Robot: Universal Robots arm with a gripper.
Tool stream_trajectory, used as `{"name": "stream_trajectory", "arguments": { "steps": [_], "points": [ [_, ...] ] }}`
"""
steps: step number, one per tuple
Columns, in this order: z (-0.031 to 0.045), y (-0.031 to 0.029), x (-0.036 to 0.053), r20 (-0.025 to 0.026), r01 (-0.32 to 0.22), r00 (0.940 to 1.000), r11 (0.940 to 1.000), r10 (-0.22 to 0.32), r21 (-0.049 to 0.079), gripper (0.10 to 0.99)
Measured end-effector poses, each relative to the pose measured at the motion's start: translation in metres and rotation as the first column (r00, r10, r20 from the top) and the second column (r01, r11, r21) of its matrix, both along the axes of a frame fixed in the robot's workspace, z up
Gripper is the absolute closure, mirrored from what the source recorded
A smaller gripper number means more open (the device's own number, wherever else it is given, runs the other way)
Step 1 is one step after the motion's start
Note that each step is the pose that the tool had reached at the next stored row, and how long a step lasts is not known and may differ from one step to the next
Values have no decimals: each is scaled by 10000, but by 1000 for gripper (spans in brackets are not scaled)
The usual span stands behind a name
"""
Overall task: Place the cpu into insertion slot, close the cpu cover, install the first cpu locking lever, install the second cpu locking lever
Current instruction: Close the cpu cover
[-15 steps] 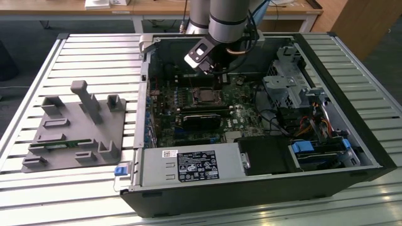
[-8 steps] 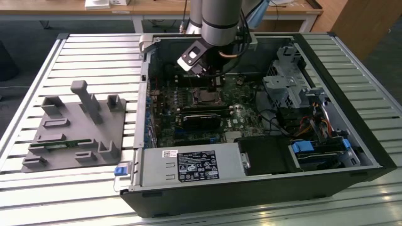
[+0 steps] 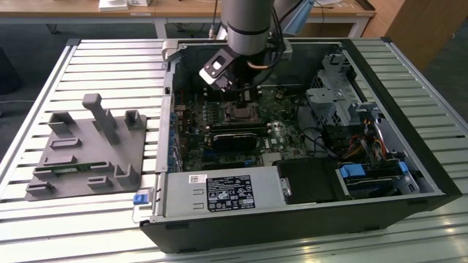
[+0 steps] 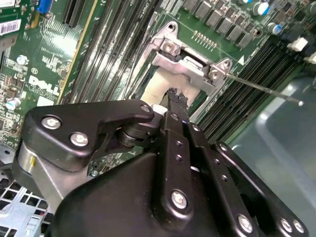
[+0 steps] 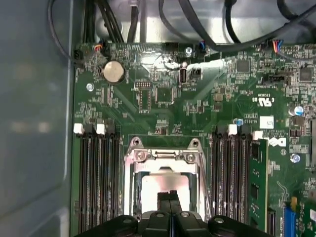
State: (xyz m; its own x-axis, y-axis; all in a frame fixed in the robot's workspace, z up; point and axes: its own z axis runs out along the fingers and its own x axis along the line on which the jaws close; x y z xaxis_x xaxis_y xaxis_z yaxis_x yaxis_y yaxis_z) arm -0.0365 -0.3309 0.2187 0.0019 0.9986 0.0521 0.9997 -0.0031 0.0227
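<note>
arm: the robot arm [image 3: 247, 22] is reaching down into the open computer case [image 3: 292, 230], right over the green motherboard [image 5: 173, 108].
gripper: the gripper [image 5: 170, 196] hangs just above the socket. in the second wrist view its black fingers [image 4: 174, 123] are pressed together, with nothing to be seen between them.
cpu: and there's the cpu [image 5: 165, 181], its pale flat face showing through the window of the cover. it lies in the slot, and the fingertips cover part of it.
insertion slot: the insertion slot [image 3: 239, 113] sits mid-board, between two banks of memory slots [image 5: 96, 182].
cpu cover: the cpu cover [image 5: 163, 164] is down over the slot, its silver frame lying around the cpu on all sides that show.
lever: a thin lever rod [image 4: 261, 89] sticks out from the cover's corner, its far end free and clear of the frame. cannot tell whether it is latched.
board detail: a coin battery [image 5: 113, 72] sits well apart from the socket.
outside the case: a grey fixture [image 3: 87, 148] stands on the slatted table [image 3: 73, 230], at the exterior view's left of the case.
</note>
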Motion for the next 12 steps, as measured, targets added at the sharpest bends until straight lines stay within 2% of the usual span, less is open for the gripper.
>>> {"name": "stream_trajectory", "arguments": {
  "steps": [7,12],
  "points": [
    [-36,3,-106,1,0,10000,10000,0,1,976],
    [-67,8,-150,0,0,10000,10000,0,0,976]
  ]
}}
